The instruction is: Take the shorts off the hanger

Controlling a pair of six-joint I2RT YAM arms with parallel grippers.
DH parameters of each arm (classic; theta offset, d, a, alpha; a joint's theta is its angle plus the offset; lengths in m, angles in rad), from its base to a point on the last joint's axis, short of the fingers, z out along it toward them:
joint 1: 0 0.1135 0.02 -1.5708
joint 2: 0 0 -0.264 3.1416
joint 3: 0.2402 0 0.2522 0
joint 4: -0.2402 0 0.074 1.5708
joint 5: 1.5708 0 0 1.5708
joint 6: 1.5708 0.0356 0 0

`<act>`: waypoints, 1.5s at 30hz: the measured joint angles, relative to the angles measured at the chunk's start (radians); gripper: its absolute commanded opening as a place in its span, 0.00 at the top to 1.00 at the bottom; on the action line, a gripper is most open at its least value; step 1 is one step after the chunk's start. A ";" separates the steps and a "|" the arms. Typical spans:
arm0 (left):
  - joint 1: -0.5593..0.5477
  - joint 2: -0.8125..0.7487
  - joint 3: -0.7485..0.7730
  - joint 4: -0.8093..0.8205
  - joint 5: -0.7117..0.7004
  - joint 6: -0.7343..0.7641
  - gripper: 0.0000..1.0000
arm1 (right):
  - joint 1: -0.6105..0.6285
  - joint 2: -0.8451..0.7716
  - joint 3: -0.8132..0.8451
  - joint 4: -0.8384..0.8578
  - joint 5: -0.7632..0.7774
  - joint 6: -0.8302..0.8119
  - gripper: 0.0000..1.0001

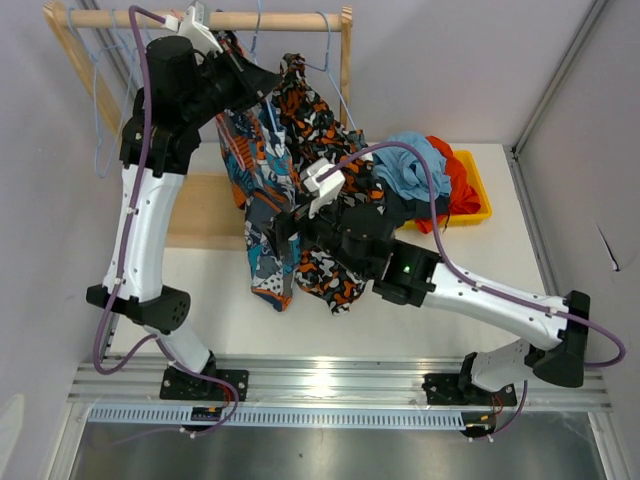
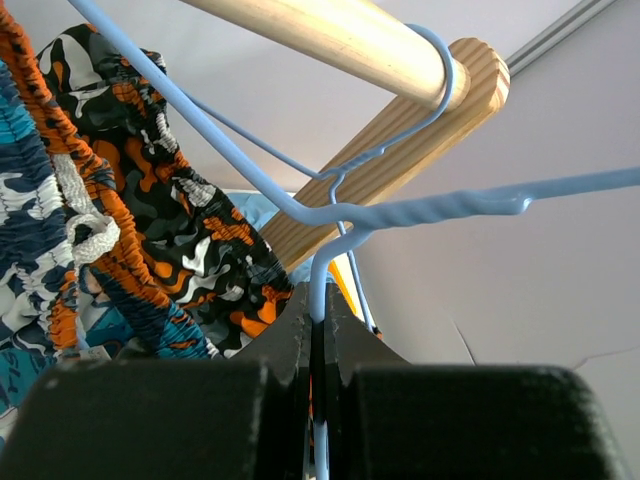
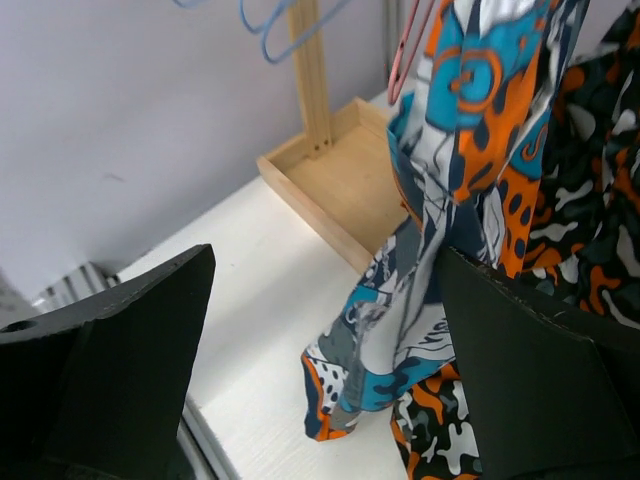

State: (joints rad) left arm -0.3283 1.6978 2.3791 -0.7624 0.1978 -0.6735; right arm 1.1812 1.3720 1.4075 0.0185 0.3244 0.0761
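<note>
The blue-and-orange print shorts (image 1: 262, 205) hang from a light blue wire hanger (image 1: 268, 112) on the wooden rod (image 1: 250, 19). The orange-black-white blotch shorts (image 1: 322, 128) hang just right of them. My left gripper (image 1: 272, 85) is shut on the hanger wire (image 2: 318, 290) just below its twisted neck. My right gripper (image 1: 272, 232) is open, its fingers (image 3: 130, 340) either side of the print shorts' lower leg (image 3: 450, 250), the right finger touching the cloth. The light blue (image 1: 415, 165), orange (image 1: 458, 185) and dark grey (image 1: 400, 207) shorts lie heaped in the yellow bin (image 1: 478, 190).
The rack's wooden base tray (image 3: 345, 190) sits on the white table behind the shorts. Spare blue hangers (image 1: 105, 110) hang at the rod's left end. A pink hanger (image 3: 405, 50) shows beside the print shorts. The wall is close on the left.
</note>
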 measured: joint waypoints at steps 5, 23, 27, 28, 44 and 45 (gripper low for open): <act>0.017 -0.020 0.000 -0.023 0.016 0.000 1.00 | -0.010 0.048 -0.009 0.026 0.013 0.002 0.01; 0.055 -0.058 0.000 -0.066 0.058 -0.009 1.00 | -0.016 0.078 -0.166 0.159 0.027 0.117 1.00; 0.061 -0.058 0.000 -0.072 0.066 -0.008 1.00 | -0.004 0.067 -0.218 0.200 0.032 0.166 1.00; 0.063 -0.058 0.000 -0.072 0.066 -0.007 1.00 | 0.008 0.055 -0.233 0.201 0.039 0.179 1.00; 0.118 -0.034 0.039 -0.125 0.069 -0.001 1.00 | 0.343 -0.152 -0.407 0.121 0.357 0.312 1.00; 0.119 -0.031 0.039 -0.125 0.071 -0.001 1.00 | 0.343 -0.152 -0.409 0.114 0.367 0.314 1.00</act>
State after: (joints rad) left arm -0.2096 1.6669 2.4184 -0.8871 0.2691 -0.6746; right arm 1.5242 1.2201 0.9981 0.1329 0.6914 0.3897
